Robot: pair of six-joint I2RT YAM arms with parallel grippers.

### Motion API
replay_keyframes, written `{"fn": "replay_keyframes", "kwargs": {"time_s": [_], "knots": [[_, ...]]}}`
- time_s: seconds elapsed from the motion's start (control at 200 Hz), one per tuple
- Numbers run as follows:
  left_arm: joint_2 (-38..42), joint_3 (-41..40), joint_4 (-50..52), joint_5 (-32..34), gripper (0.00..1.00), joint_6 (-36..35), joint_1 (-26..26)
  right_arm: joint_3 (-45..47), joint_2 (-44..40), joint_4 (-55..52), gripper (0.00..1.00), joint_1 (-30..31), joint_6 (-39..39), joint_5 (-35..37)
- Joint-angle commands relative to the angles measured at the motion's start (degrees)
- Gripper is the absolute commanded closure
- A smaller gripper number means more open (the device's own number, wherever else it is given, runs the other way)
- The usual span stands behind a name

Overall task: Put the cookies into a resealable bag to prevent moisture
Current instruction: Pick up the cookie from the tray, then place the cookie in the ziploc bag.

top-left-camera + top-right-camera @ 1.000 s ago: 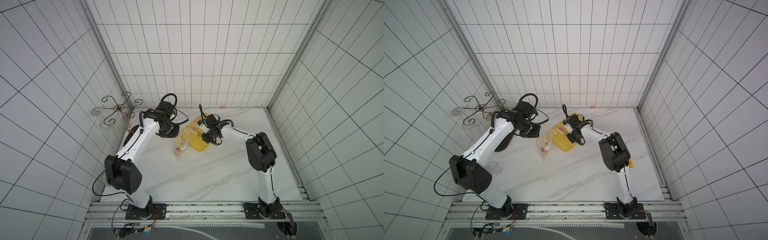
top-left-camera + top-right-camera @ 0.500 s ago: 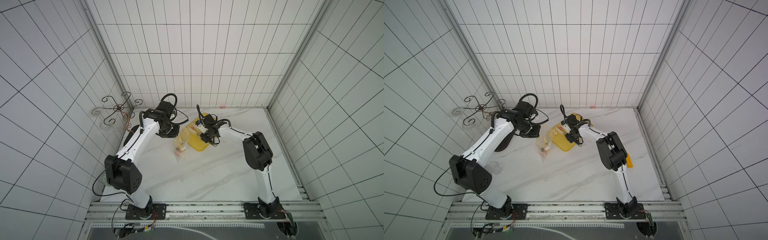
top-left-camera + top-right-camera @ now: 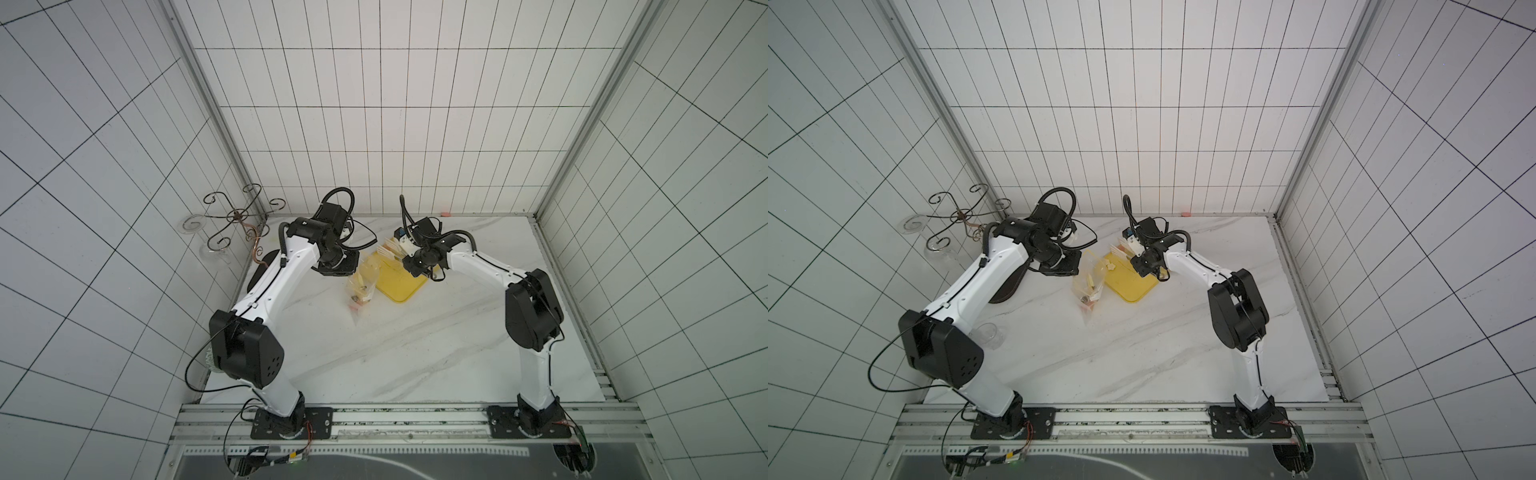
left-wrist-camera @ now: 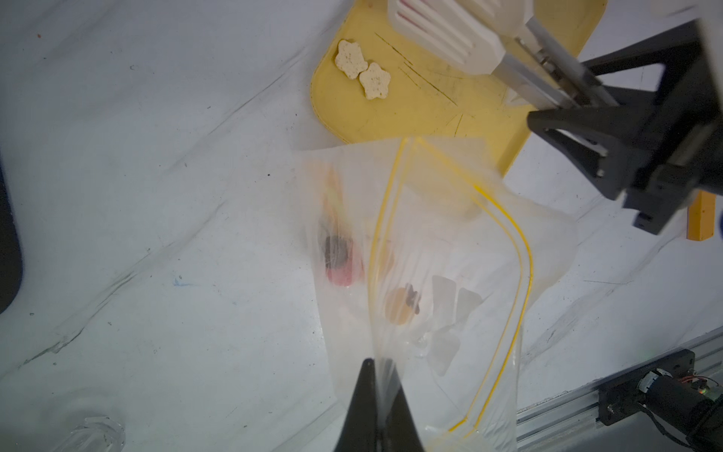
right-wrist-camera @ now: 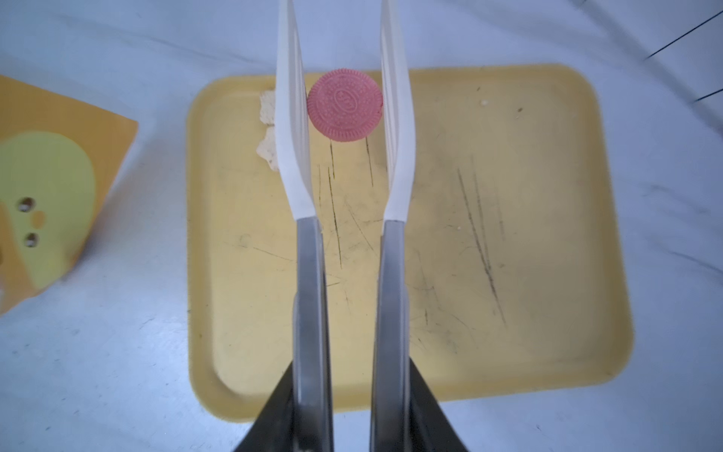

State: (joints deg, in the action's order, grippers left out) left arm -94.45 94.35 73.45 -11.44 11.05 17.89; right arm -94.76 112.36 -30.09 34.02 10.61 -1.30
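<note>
The left gripper [image 4: 378, 370] pinches the edge of the clear crinkly resealable plastic bag [image 4: 438, 235], which holds a few cookies [image 4: 399, 305] and sits just beside the yellow rounded-rectangle plastic tray [image 5: 508, 235]. The right gripper [image 5: 352, 368] clamps white-tipped metal tongs [image 5: 309, 274], whose tips bracket a pink round embossed cookie [image 5: 344, 105] on that tray, near two cream star-shaped cookies [image 4: 362, 74].

Cookies [image 4: 348, 58] lie on the tray [image 3: 400, 287], others seemingly in the resealable bag [image 3: 363, 279] left of it.
</note>
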Motion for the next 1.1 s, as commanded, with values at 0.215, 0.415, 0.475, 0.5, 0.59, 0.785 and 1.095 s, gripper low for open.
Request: {"fn": "replay_keyframes", "kwargs": {"time_s": [0.215, 0.415, 0.475, 0.5, 0.59, 0.785, 1.095], "knots": [[-1.25, 2.54, -0.85, -1.40, 1.00, -0.18, -0.22, 14.01, -22.16, -0.11, 0.64, 0.21, -2.23, -7.55], [-2.44, 3.47, -1.29, -3.38, 1.00, 0.24, -0.05, 16.97, -30.34, -2.22, 0.65, 2.78, -5.13, -12.50], [-2.48, 3.56, -1.55, -3.92, 1.00, 0.38, -0.05, 17.56, -31.11, -2.72, 0.65, 4.34, -6.03, -13.06], [-2.49, 3.56, -1.54, -4.04, 1.00, 0.38, -0.07, 17.90, -31.27, -2.70, 0.65, 4.97, -6.34, -13.18], [-2.62, 3.46, -1.56, -4.37, 1.00, 0.47, -0.05, 18.98, -31.33, -2.32, 0.65, 7.10, -7.16, -13.79], [-2.07, 3.30, -1.64, -4.97, 1.00, 0.80, -0.17, 20.85, -28.79, -2.27, 0.65, 9.57, -7.18, -13.06], [-1.72, 2.80, -1.71, -5.49, 1.00, 0.89, -0.19, 19.57, -28.58, -2.10, 0.54, 9.66, -6.88, -10.30]]}}
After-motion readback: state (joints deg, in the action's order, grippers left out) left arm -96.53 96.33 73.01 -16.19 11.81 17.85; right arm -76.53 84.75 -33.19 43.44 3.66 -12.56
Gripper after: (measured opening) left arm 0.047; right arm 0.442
